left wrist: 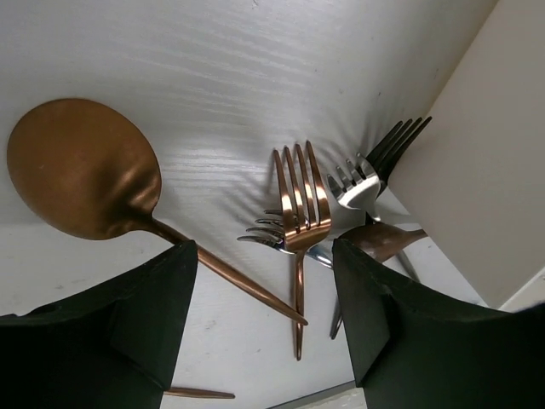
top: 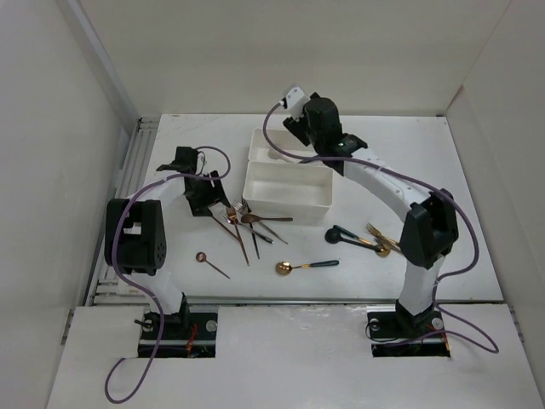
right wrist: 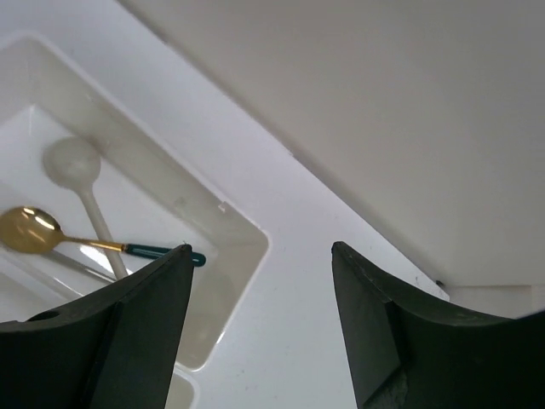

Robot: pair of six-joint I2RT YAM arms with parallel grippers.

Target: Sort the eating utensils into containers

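Forks (left wrist: 298, 200) lie heaped on the table (left wrist: 255, 68) just ahead of your wide, empty left end effector (left wrist: 264, 315), while your right end effector (right wrist: 260, 315), equally wide, hangs over a tray (right wrist: 170, 183) holding a gold spoon (right wrist: 25, 230).

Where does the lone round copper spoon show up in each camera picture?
Top external: copper spoon, left of centre, lying alone.
Left wrist: only the end of its handle, at the bottom.
Right wrist: not in it.
Shared landmark: copper fork, to its right in both.
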